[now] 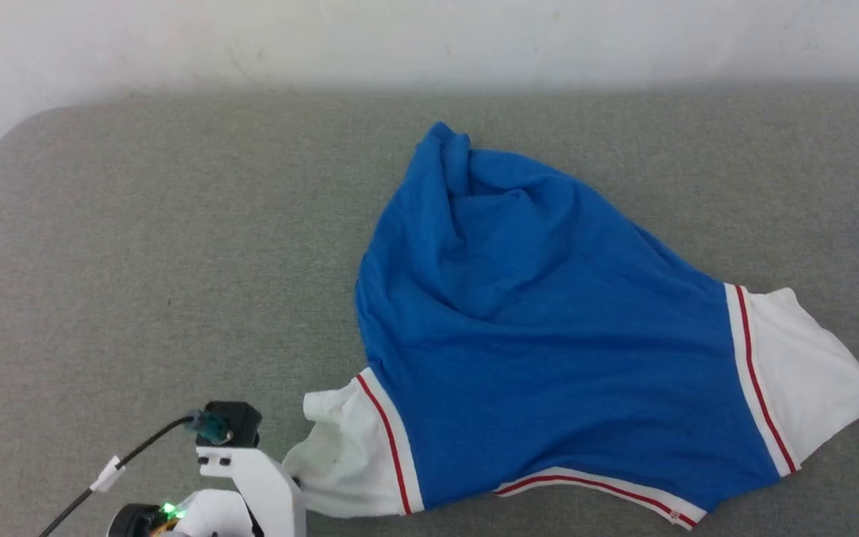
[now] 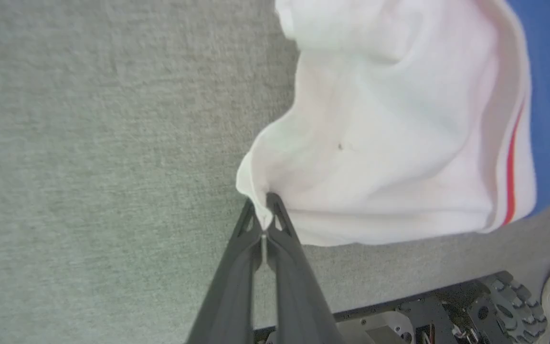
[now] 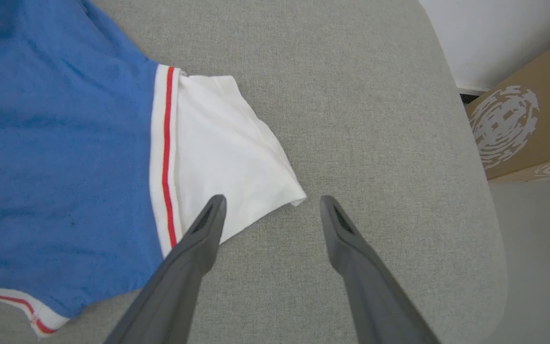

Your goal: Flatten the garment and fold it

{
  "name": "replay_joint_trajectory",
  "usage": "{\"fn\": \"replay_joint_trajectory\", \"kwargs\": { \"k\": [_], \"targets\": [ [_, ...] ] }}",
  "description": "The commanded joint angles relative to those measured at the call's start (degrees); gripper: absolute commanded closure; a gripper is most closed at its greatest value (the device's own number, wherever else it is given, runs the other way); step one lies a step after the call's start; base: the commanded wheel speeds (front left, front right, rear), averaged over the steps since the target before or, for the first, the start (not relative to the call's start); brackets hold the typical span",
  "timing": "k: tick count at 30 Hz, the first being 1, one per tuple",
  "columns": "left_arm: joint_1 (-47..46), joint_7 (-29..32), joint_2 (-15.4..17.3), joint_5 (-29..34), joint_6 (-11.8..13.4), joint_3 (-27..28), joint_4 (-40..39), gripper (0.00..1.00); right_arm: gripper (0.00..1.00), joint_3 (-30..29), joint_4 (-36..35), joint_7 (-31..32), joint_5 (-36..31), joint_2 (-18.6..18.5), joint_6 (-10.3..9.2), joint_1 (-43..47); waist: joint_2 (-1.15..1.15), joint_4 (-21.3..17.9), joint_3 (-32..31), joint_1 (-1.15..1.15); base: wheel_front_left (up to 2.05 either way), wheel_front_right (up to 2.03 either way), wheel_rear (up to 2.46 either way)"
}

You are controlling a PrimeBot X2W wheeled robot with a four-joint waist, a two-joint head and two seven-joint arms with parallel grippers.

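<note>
Blue jersey [image 1: 549,358] lies rumpled on the grey desk [image 1: 139,261]; flattening looks barely started and no fold is made.

Head view: the blue body bunches across the centre and right of the frame, humped toward the top, with white sleeves at lower left and lower right. Left wrist view: the left claw [image 2: 261,210], pressed together, pinches a sleeve [image 2: 375,143] edge at frame centre, a pinch that sits behind the wrist in the head view. Right wrist view: the right claw [image 3: 270,210] is spread and empty, its tips flanking the other sleeve [image 3: 227,153] corner. A cardboard box [image 3: 518,124] is at upper right.
</note>
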Motion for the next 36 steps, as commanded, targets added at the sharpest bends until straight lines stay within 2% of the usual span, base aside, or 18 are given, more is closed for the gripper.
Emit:
{"fn": "replay_joint_trajectory", "kwargs": {
  "k": [1,9,15,21,29,30,31,36],
  "targets": [
    [0.01,-0.77,-0.19,0.35,1.24,0.84,-0.89,1.0,0.0,-0.11,0.45,1.19,0.43,-0.9,-0.05,0.73,0.0,1.27,-0.92,0.0,0.0,0.0,0.0],
    [0.53,-1.91,2.51,1.81,3.16,3.28,-8.46,1.0,0.0,-0.59,3.22,7.65,0.86,-4.66,-0.05,0.24,0.0,3.97,-1.04,0.0,0.0,0.0,0.0],
    [0.61,-1.17,4.23,3.13,4.72,4.2,-12.75,1.0,0.0,-1.34,9.27,10.51,1.03,-6.96,-0.05,-3.25,0.0,5.51,0.49,0.0,0.0,0.0,0.0],
    [-0.31,-0.56,4.11,3.37,4.66,3.48,-14.91,1.0,0.0,1.6,14.8,10.34,1.9,-9.2,-0.05,-5.14,0.0,6.73,2.28,0.0,0.0,0.0,0.0],
    [-0.11,-0.25,3.92,3.25,4.74,2.78,-15.06,1.0,0.0,6.95,20.22,10.89,2.9,-9.46,-0.05,-7.7,0.0,6.86,3.97,0.0,0.0,0.0,0.0],
    [-0.12,-0.26,3.95,3.27,4.73,2.74,-14.96,1.0,0.65,7.86,20.8,11.35,3.13,-9.51,-0.05,-7.54,0.0,6.89,4.03,0.0,0.0,0.0,0.0],
    [-0.12,-0.26,3.97,3.27,4.73,2.7,-14.85,1.0,1.0,8.66,21.18,11.65,3.48,-9.55,-0.05,-7.32,0.0,6.91,4.01,0.0,0.0,0.0,0.0],
    [0.29,-0.38,4.1,2.75,4.66,2.86,-14.34,1.0,1.0,9.18,20.67,8.47,4.03,-9.99,-0.05,-7.92,0.0,6.03,2.4,0.0,0.0,0.0,0.0]
  ]
}}
